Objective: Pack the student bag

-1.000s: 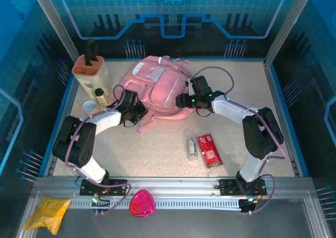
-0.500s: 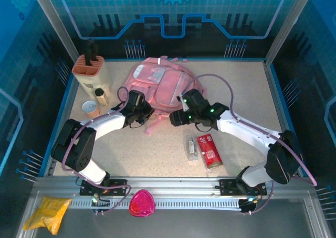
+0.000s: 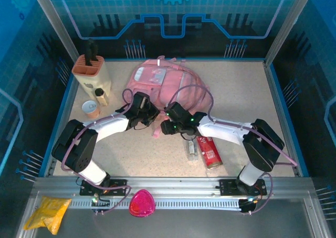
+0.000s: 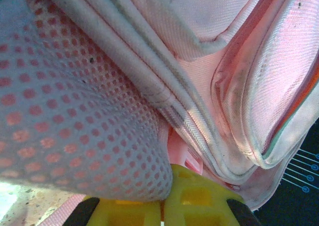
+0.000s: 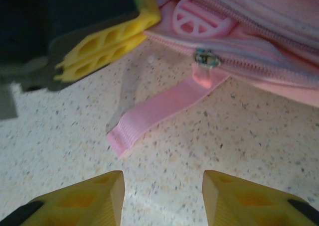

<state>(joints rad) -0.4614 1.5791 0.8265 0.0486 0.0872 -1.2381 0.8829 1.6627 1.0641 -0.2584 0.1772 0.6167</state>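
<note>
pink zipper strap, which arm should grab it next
Right: the open right tool faces the flat pink webbing zipper strap; the left tool is shut on the soft pink fabric backpack.

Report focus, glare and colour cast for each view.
Top external: sharp, with a blue cast around the edges, the student bag evenly lit. Left wrist: too close, the mesh soft, white glare in the lower left corner. Right wrist: strap and table crisp, the upper left corner blurred.
</note>
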